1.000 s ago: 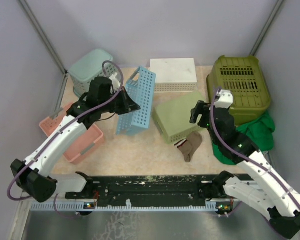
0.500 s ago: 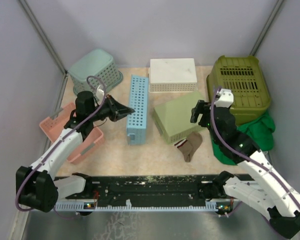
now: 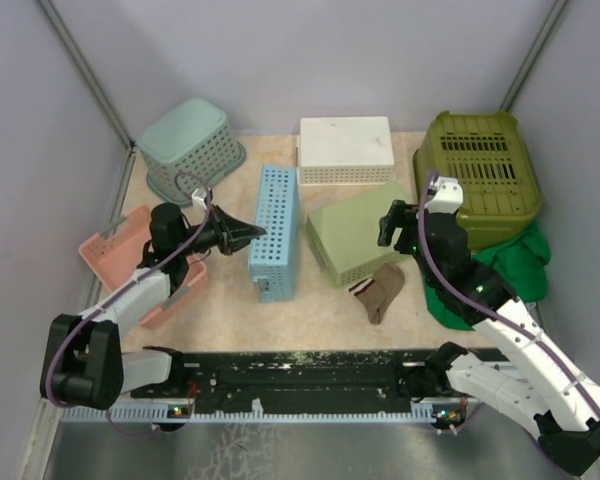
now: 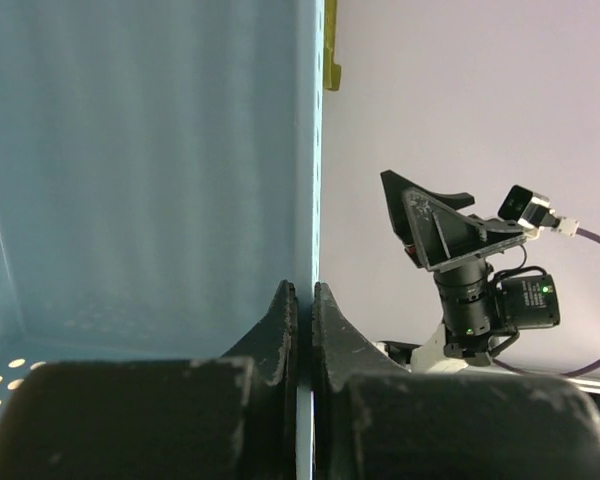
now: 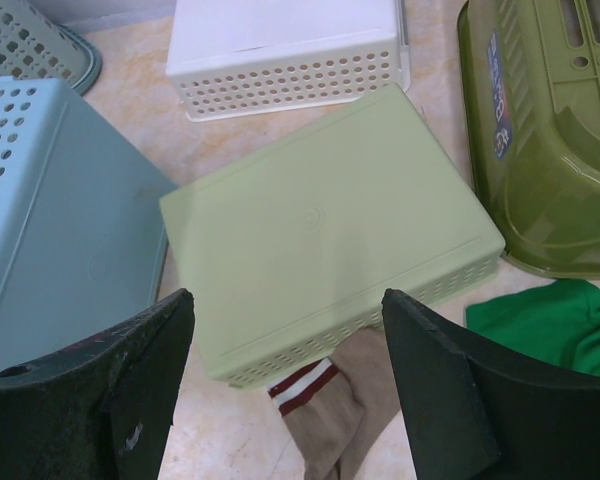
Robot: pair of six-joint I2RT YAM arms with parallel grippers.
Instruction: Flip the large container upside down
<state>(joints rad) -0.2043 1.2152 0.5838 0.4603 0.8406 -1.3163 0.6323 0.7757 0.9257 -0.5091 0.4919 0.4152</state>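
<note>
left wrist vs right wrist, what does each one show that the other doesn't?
Left wrist only: the left gripper pinching the blue basket by its wall, with the right arm beyond.
Right wrist only: light green container, white basket, green cloth, sock.
Both: the blue basket, the olive basket.

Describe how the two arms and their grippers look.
Both the left arm and the right arm have smooth white link shells joined by bulky black joints, with a purple cable looping along each. The left gripper and right gripper are matte black; the right one's fingers are broad, scuffed wedges.
</note>
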